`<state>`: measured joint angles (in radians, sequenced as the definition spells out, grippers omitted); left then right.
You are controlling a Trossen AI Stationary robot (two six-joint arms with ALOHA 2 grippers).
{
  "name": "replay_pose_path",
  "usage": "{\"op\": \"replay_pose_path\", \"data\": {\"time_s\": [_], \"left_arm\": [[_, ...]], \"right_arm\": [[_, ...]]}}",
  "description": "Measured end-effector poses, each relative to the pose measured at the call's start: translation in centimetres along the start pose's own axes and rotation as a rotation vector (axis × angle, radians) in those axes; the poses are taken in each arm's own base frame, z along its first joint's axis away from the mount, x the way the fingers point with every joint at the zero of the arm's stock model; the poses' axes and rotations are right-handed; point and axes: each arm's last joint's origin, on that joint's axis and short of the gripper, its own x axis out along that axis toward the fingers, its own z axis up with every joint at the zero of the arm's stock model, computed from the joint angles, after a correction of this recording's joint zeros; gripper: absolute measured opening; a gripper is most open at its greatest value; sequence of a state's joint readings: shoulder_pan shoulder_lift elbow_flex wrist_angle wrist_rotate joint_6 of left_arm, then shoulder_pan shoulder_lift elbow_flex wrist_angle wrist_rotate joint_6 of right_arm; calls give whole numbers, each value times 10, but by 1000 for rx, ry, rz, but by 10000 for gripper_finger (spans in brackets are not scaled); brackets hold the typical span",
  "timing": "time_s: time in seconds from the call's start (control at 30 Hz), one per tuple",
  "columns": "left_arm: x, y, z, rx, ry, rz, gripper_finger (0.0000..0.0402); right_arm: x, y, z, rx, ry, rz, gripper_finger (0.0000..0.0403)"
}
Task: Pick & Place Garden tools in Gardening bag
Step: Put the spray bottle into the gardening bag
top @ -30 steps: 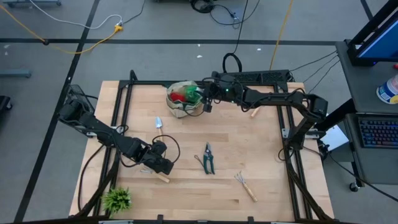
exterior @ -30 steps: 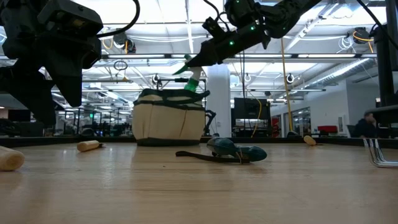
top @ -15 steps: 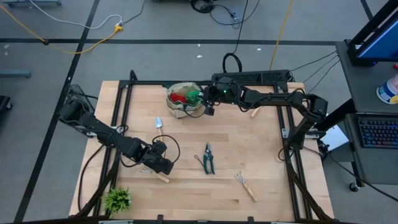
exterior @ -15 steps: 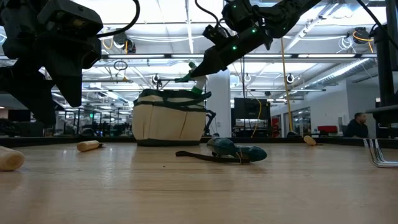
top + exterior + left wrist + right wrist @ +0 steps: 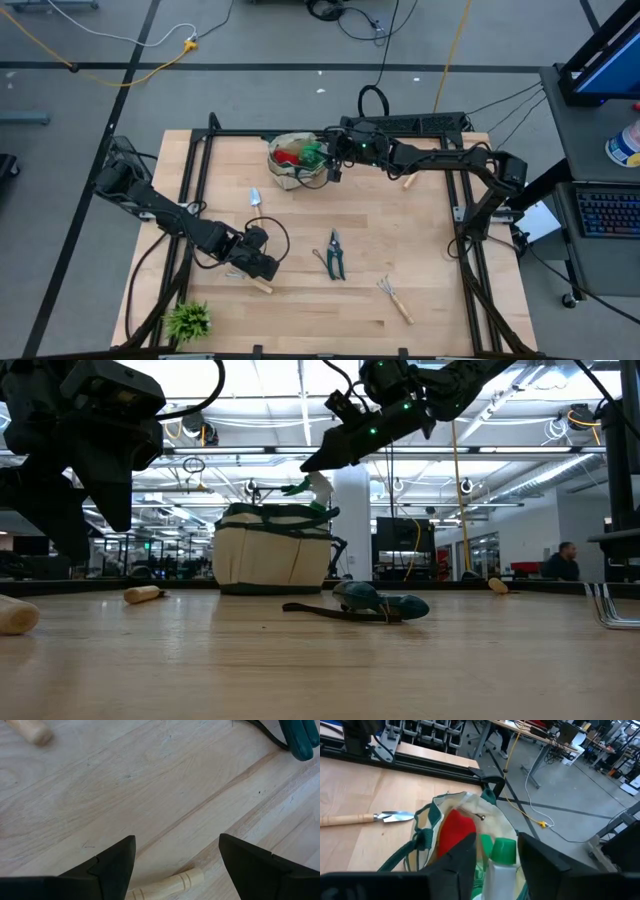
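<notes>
Right claw (image 5: 492, 857) sits over the open mouth of the gardening bag (image 5: 291, 160) at the far side of the table (image 5: 420, 250). Its fingers are parted on either side of the green cap and white neck of the spray bottle (image 5: 499, 862). Whether the fingers press the bottle or only flank it cannot be told from the wrist view. In the low view the bottle's nozzle sticks up above the bag rim, just under the claw tips. A red glove (image 5: 454, 832) lies inside the bag beside the bottle.

Just outside the bag, on the near-left side, a trowel (image 5: 255, 199) lies flat with its wooden handle pointing away from the bag.

Left claw (image 5: 175, 860) hangs low over the near-left part of the table, jaws spread wide, holding nothing. A wooden handle (image 5: 165, 884) lies on the boards right between and below the fingertips.

Toward the table centre, dark pruning shears (image 5: 335, 255) lie flat. Nearer the front right, a hand rake (image 5: 393, 297) lies flat. A small leafy plant (image 5: 188, 320) stands at the front-left corner.
</notes>
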<state>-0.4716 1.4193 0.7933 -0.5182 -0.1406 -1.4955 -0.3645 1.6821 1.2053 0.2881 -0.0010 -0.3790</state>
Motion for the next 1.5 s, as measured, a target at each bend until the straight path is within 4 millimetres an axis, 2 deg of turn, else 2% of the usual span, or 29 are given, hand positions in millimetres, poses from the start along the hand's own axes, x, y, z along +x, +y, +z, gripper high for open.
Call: {"op": "replay_pose_path", "data": {"time_s": [0.2,0.4,0.77,0.83,1.07,1.5], "left_arm": [[0,0,0,0,0,0,294],[0,0,0,0,0,0,294],[0,0,0,0,0,0,294],[0,0,0,0,0,-1,294],[0,0,0,4,1,-5,294],[0,-1,0,52,0,-12,294]], "right_arm": [[0,-3,4,1,-37,-46,159],[0,-5,6,-5,-57,-59,136],[24,2,-16,-36,2,-41,121],[30,1,-12,-57,-16,-49,121],[30,-7,5,-87,-65,-75,121],[29,-17,7,-155,-83,-131,121]]}}
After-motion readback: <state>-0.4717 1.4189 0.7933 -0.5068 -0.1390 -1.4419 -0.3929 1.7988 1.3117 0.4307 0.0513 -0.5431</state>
